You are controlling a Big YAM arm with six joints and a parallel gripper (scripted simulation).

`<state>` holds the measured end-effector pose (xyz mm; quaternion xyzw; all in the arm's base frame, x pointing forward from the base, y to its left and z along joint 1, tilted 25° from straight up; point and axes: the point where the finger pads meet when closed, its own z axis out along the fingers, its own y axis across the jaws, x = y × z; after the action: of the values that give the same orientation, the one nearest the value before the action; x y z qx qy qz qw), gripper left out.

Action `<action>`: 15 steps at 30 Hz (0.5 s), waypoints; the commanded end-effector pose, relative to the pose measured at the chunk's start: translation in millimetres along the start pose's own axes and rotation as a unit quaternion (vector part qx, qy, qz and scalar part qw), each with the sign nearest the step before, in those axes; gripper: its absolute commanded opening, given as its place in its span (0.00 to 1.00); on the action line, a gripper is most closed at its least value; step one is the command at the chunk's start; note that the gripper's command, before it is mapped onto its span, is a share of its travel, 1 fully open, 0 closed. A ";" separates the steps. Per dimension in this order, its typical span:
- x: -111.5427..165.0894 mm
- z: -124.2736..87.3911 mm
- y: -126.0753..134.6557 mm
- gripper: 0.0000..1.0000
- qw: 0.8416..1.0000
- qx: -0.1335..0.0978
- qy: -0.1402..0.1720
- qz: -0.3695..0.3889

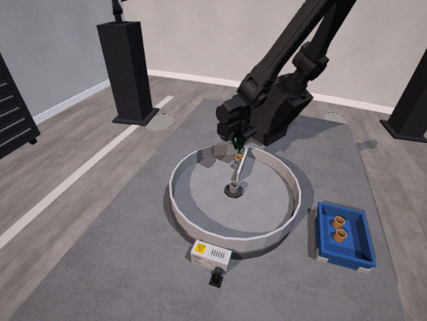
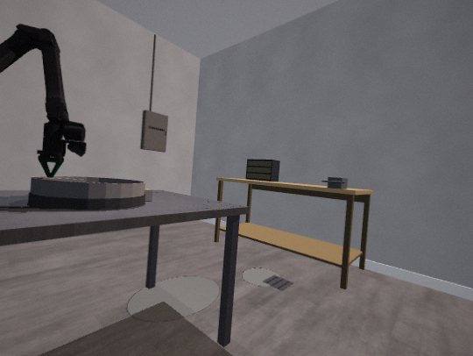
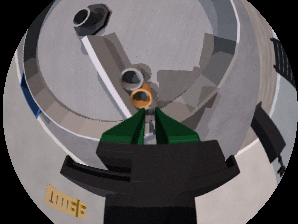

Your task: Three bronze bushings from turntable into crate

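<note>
Two bronze bushings (image 1: pixel 339 228) already lie in the blue crate (image 1: pixel 365 237) at the near right of the mat, so two of the three moves look done and one is left. The third bronze bushing (image 1: pixel 238 157) stands on the turntable (image 1: pixel 233 236) at its far side, against the white divider bar (image 1: pixel 245 162), with a grey bushing (image 1: pixel 235 163) touching it on the near side. Another grey sleeve (image 1: pixel 235 186) sits on the hub at the centre. The gripper (image 1: pixel 237 145) hangs just above the far rim, its green fingers drawn nearly together with nothing between them, pointing down at the bronze piece without touching it. What remains, by the look of it, is to part the fingers, take that bushing alone, and carry it to the crate, leaving the grey ones.
</note>
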<state>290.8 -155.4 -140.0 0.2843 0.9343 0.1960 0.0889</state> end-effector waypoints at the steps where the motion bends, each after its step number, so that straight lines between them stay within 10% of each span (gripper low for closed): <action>1: -16.3 -8.6 -0.6 0.13 1.000 0.001 -0.020 0.000; 15: -20.2 -9.7 3.4 0.13 1.000 0.001 -0.018 -0.004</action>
<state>292.5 -156.8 -139.4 0.2851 0.9340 0.1961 0.0887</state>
